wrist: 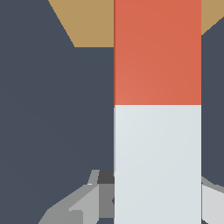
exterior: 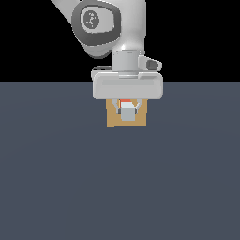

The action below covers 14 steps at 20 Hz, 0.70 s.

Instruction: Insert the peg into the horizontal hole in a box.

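1. End effector hanging from the white arm, fingers down and closed narrowly on the peg, one finger at each side.
2. Gripped on the white half, as the wrist view shows: grey fingers flanking the pale end of the peg.
3. Long axis lying level, running from the end effector toward the box; orange-red half leading, white half trailing.
4. Seen end-on in the exterior view: pale square end facing the camera, a sliver of orange-red above it, all framed against the tan face of the box.
5. Orange-red end reaching over the tan box in the wrist view; contact or entry into the hole cannot be told, the hole itself hidden behind the peg.
6. Box resting on the dark slate worktop, just behind the end effector.
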Tool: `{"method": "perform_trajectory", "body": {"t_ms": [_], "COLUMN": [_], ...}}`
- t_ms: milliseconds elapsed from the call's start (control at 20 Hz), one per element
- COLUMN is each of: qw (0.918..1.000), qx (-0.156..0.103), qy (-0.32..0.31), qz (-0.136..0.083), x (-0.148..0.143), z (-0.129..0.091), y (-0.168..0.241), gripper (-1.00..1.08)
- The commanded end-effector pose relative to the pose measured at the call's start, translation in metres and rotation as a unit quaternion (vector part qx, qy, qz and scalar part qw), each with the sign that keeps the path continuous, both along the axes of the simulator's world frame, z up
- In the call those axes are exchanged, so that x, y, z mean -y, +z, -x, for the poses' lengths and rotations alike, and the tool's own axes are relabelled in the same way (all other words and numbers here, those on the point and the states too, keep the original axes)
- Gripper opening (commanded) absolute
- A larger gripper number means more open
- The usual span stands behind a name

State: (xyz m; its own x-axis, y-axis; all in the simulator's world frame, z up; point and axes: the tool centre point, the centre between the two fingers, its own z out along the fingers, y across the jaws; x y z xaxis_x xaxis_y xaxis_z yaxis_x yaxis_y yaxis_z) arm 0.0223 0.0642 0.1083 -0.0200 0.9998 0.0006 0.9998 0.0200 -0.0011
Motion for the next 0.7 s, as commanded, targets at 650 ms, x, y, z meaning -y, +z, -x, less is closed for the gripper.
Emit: {"method": "perform_trajectory", "body": {"t_ms": [650], "qw": [1.0000], "qx": [0.001], "qy": [0.000], "qz": [0.000], "x": [-0.068], "z": [0.002], "y": [0.001], "gripper": [-1.00]}}
